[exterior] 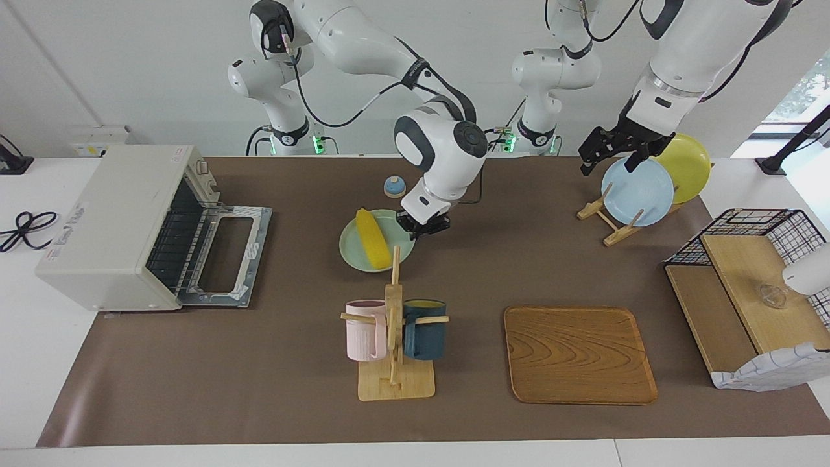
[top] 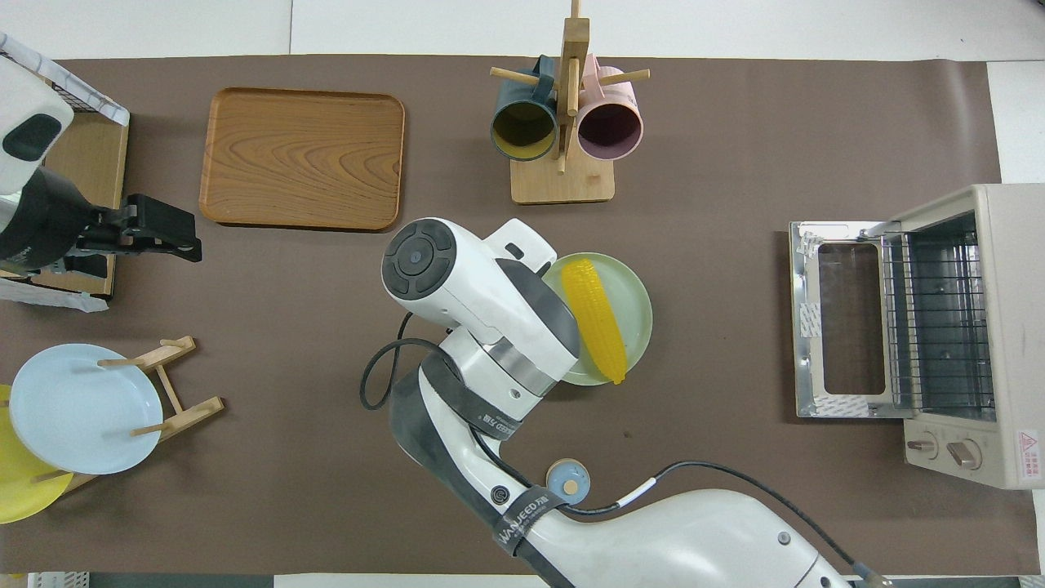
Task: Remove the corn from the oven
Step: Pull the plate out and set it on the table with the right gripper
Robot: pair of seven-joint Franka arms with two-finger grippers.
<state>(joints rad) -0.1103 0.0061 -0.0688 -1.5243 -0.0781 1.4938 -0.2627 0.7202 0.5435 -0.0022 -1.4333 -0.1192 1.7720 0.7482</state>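
Overhead view hides the right gripper [exterior: 423, 227] under its own wrist; only the facing view shows it clenched on the rim of the pale green plate [exterior: 353, 254] at mid-table. The corn [exterior: 373, 246], bumpy, yellow and tapered, lies across that plate, outside the oven [exterior: 110, 227], whose door hangs open. The left gripper [exterior: 606, 152] waits, released, over the table.

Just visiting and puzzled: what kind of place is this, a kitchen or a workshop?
Probably a robot lab staged as a kitchen: two white arms work at a table bearing a toaster oven, a mug stand and plates.
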